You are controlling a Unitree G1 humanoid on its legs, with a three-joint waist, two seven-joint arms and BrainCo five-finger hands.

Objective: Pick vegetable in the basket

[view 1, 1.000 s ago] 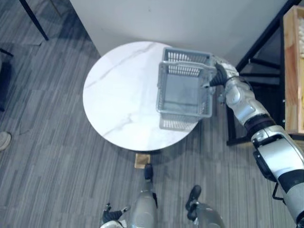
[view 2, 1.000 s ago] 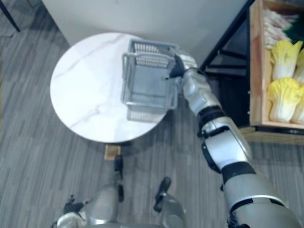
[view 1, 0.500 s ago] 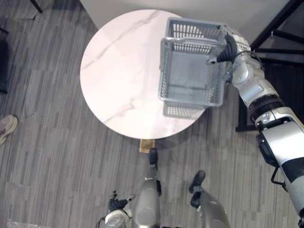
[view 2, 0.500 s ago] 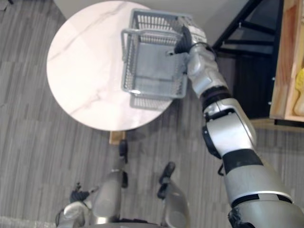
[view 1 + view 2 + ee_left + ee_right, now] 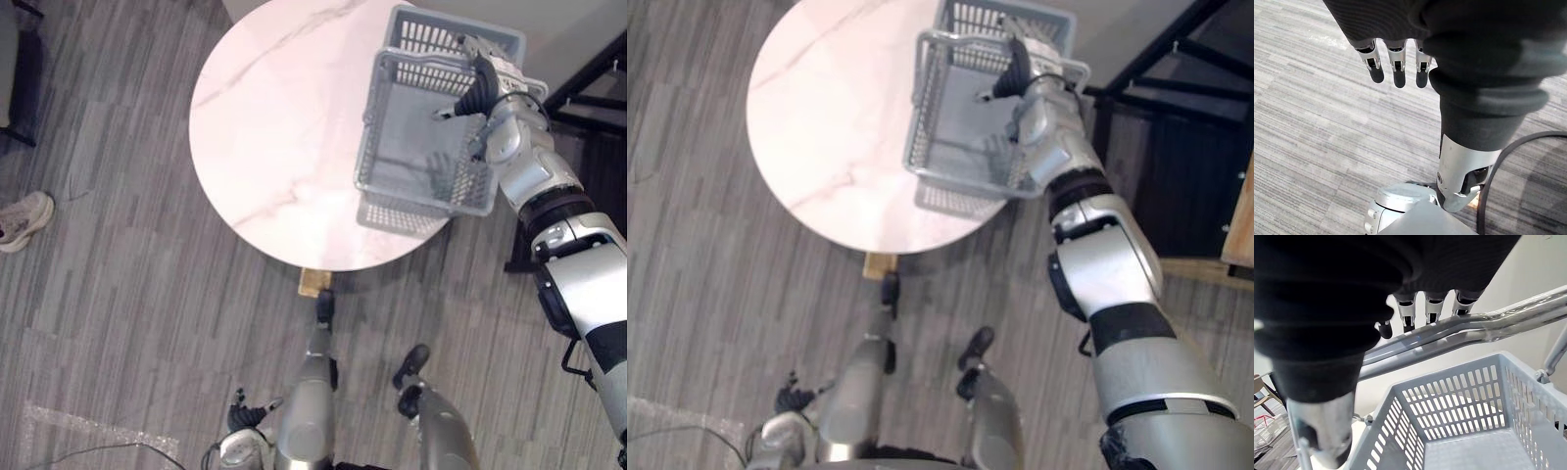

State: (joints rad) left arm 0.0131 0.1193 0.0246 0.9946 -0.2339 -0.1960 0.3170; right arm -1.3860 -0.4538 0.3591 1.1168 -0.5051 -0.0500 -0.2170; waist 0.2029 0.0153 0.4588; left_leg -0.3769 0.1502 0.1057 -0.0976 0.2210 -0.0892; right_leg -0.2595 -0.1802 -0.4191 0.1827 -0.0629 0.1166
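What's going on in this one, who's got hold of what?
The robot's right hand is open at the handle of a grey plastic basket at the right edge of a round white marble table. The basket is empty, and whether it stands on the tabletop or is raised slightly off it is hard to tell. The left hand hangs low over the carpeted floor with relaxed fingers, holding nothing.
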